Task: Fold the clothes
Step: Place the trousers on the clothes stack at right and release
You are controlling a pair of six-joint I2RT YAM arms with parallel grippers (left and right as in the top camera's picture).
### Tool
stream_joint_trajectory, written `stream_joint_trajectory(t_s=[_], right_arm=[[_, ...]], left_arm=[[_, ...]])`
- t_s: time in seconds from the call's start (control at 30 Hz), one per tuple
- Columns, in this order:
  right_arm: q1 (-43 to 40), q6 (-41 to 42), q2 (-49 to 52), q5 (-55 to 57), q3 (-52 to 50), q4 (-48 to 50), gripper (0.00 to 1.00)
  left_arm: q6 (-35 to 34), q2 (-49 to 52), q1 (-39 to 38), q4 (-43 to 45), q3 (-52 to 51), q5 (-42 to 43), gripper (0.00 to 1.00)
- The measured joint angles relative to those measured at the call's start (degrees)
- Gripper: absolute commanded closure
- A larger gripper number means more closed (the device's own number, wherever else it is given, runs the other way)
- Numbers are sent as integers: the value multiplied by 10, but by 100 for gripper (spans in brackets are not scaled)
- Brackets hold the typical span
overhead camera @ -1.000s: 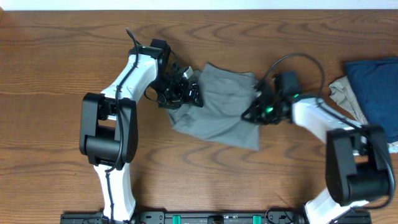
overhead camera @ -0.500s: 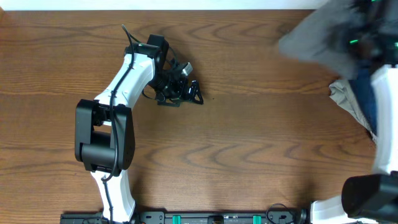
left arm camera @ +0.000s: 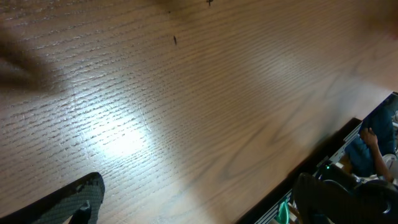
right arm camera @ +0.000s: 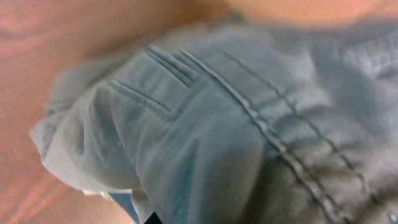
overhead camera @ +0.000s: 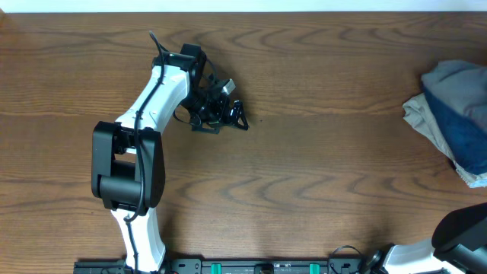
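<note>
Cut off, blurred or out of my sight

The grey shorts [overhead camera: 450, 76] top a pile with a blue garment [overhead camera: 466, 129] and a beige one [overhead camera: 421, 116], and the overhead frame's right edge crops all three. I see only a corner of my right arm [overhead camera: 459, 237], and of the right gripper only a dark fingertip at the right wrist picture's bottom edge. The right wrist picture is a blur of shorts. The bottom edge crops my left gripper [left arm camera: 205, 208] to its fingers [left arm camera: 78, 199], one of them a dark smear.
</note>
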Motion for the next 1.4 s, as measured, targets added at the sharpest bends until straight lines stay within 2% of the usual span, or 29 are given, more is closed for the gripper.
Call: stream_joint_trajectory(t_s=[0.07, 0.1, 0.13, 0.23, 0.37, 0.47, 0.67, 0.87, 1.0, 1.13, 1.4], right_arm=[[-11, 14, 0, -1, -16, -16, 95], [-20, 24, 1, -2, -26, -23, 85], [-27, 31, 1, -2, -32, -30, 70], [-63, 62, 1, -4, -48, -55, 49], [-117, 89, 1, -27, -52, -84, 38], [-151, 84, 1, -94, -52, -93, 29], [-175, 31, -8, -301, -52, -125, 29], [-163, -19, -43, -419, -52, -198, 24], [-124, -46, -53, -438, -52, -230, 22], [-68, -62, -53, -429, -52, -248, 14], [15, -89, -53, -423, -52, -254, 9]], left_arm=[[0, 0, 0, 0, 0, 0, 2], [0, 0, 0, 0, 0, 0, 2], [0, 0, 0, 0, 0, 0, 2], [0, 0, 0, -4, 0, 0, 2], [0, 0, 0, -10, 0, 0, 2], [0, 0, 0, -16, 0, 0, 2], [0, -6, 3, -16, 0, -28, 2], [-7, -77, 17, 2, 0, -106, 1], [-21, -147, 24, 16, 3, -161, 0], [-28, -195, 24, 18, 13, -196, 2], [-31, -206, 24, 14, 13, -219, 2]])
